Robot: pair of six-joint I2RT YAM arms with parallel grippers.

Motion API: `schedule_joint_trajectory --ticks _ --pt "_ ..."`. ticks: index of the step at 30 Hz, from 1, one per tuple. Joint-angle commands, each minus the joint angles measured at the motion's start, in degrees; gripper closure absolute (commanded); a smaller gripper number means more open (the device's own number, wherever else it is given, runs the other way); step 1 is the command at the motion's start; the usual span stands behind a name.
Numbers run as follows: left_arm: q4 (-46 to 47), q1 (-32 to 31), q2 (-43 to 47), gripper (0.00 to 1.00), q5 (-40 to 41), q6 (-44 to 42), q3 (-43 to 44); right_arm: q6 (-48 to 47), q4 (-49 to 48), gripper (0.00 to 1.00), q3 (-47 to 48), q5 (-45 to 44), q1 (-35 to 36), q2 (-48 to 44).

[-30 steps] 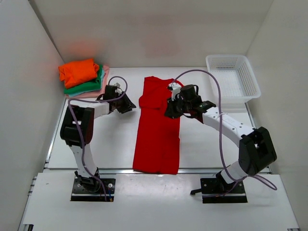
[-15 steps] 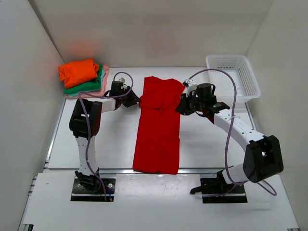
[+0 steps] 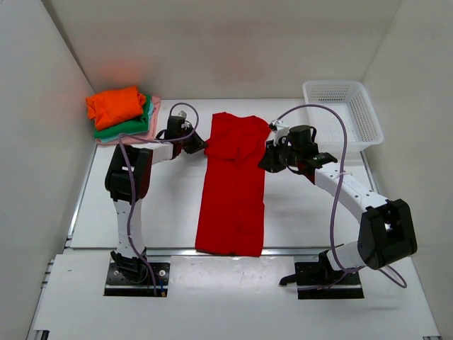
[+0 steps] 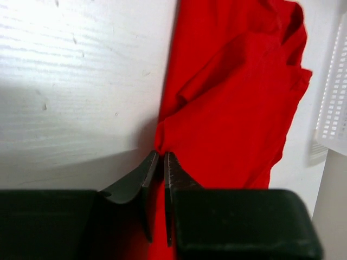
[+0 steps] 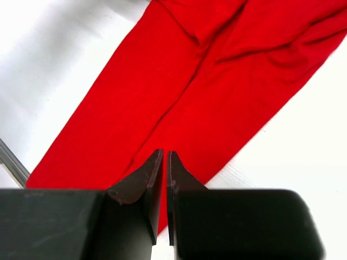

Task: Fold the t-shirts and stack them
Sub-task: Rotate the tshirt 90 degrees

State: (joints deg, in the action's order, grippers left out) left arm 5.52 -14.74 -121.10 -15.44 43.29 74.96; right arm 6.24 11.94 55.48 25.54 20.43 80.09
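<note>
White table [image 3: 163, 205] at frame centre: my left gripper [image 4: 161, 155], just narrowed, is pinching the red t-shirt [image 3: 233, 191] by its left edge. My right gripper [image 5: 164, 155] is closing opposite, so folding is probably beginning.

Left pincer [image 4: 161, 155] and right pincer [image 5: 164, 155] are nearly closed.

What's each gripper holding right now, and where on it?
Left gripper pinches the red t-shirt at its left edge. Right gripper is shut at its right edge; it holds nothing.
</note>
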Motion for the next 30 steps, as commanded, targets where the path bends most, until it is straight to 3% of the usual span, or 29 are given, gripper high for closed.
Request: schedule_joint_trajectory --ticks 1,12,21,30 --pt "-1.1 0.0 2.9 0.81 0.2 -1.5 4.1 0.2 -3.1 0.95 -0.4 1.2 -0.3 -1.5" --pt "-4.5 -3.4 1.7 0.98 -3.7 -1.8 11.8 0.5 -4.1 0.98 -2.2 1.2 -0.1 -0.9" --pt "-8.3 -11.0 -3.6 1.0 -7.8 -2.1 23.7 0.9 -4.8 0.99 -3.1 1.3 -0.7 -1.3" --pt "-16.8 -14.1 -13.7 0.97 -9.8 -3.8 36.3 1.1 -5.2 0.98 -4.4 1.8 -1.4 -1.2"
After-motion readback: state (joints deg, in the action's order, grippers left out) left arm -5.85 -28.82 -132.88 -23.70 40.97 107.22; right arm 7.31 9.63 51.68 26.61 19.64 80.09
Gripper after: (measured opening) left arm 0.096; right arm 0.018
